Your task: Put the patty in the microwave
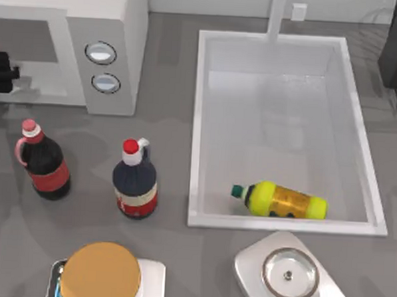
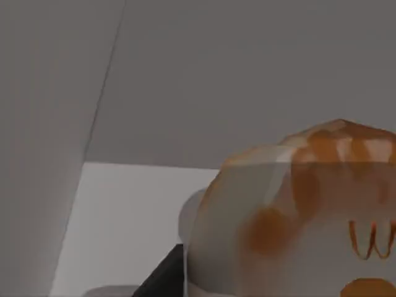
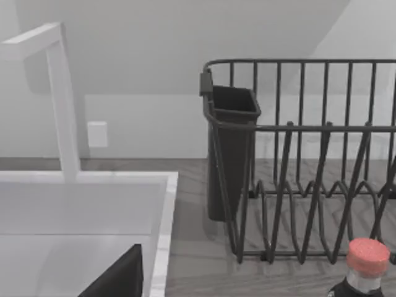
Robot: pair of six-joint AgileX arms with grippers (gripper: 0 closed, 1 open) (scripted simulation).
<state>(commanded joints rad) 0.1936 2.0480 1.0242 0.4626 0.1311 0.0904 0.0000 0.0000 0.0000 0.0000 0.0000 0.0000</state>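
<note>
The white microwave (image 1: pixel 125 25) stands at the table's back left, its grey panel carrying two round knobs (image 1: pixel 101 52). My left gripper (image 1: pixel 3 72) reaches into its front cavity from the left edge. In the left wrist view a pale rounded patty (image 2: pixel 291 216) with orange streaks sits right in front of the camera, over the cavity's white floor (image 2: pixel 124 210). One dark finger (image 2: pixel 162 279) shows beside it, and the gripper looks shut on it. My right gripper (image 3: pixel 185 294) is parked off to the right, open, with one dark finger (image 3: pixel 117 275) showing.
Two dark bottles (image 1: pixel 45 160) (image 1: pixel 135 182) stand in front of the microwave. A yellow bottle (image 1: pixel 286 199) lies in the white sink (image 1: pixel 198 122). A round orange-topped object (image 1: pixel 102 273) and a scale (image 1: pixel 288 273) sit at the front edge. A black dish rack (image 3: pixel 309 173) stands back right.
</note>
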